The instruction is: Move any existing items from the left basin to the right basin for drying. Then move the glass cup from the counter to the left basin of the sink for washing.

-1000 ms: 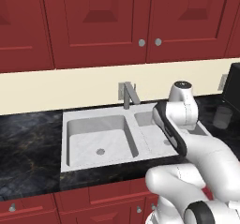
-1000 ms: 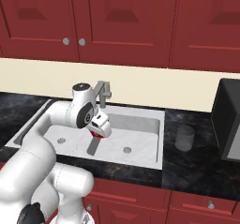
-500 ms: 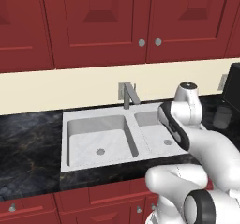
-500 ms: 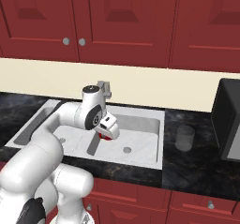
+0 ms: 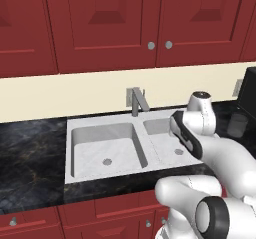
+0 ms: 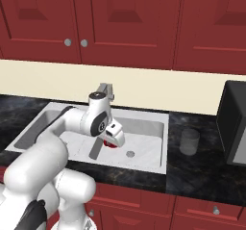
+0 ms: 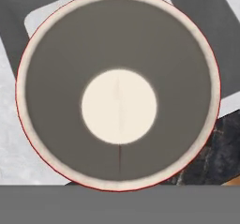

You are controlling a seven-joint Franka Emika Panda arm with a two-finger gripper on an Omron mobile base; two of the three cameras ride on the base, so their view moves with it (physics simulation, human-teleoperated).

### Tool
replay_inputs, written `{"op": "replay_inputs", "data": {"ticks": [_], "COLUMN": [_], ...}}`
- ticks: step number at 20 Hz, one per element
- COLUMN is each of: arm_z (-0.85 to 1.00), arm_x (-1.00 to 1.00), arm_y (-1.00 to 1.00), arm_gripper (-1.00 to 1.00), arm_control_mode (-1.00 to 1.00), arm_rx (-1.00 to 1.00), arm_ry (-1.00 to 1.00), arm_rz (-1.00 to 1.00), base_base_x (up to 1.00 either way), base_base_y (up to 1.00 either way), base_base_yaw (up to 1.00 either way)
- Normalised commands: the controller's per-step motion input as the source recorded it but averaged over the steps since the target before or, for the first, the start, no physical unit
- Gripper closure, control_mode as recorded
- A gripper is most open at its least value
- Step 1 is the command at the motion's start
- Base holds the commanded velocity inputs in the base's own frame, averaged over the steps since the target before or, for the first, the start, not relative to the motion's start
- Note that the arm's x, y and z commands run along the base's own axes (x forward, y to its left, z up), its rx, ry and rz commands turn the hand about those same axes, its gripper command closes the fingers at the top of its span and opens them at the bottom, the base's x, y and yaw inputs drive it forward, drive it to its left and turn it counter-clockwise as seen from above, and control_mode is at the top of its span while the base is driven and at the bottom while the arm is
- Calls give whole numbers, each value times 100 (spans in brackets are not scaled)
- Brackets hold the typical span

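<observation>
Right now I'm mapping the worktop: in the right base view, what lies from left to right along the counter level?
Left basin → red cup under the robot's hand, over the right basin → glass cup on the counter → dark appliance.

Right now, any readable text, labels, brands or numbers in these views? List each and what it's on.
None: no text, label, brand or number reads in any view.
The red cup under the gripper is unmarked inside and on its rim.
The glass cup, the faucet, the cabinet doors and the dark appliance bear no lettering.
</observation>
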Motion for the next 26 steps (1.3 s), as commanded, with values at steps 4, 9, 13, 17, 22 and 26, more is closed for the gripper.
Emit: {"op": "replay_inputs", "data": {"ticks": [4,9,13,17,22,26], "arm_z": [-17,-14,-16,-20,-13,-16], "arm_x": [11,19,15,9,21,20], "arm_y": [-2,-4,-17,-20,-13,-12], "arm_gripper": [100,100,100,100,100,100], "arm_control_mode": [-100,-100,-100,-100,-100,-100], "arm_rx": [0,1,2,2,1,0], "arm_ry": [6,2,0,0,0,0], "arm_rz": [0,0,0,0,0,0], "base_base_x": [0,0,0,0,0,0], "base_base_y": [0,0,0,0,0,0], "base_base_yaw": [0,0,0,0,0,0]}}
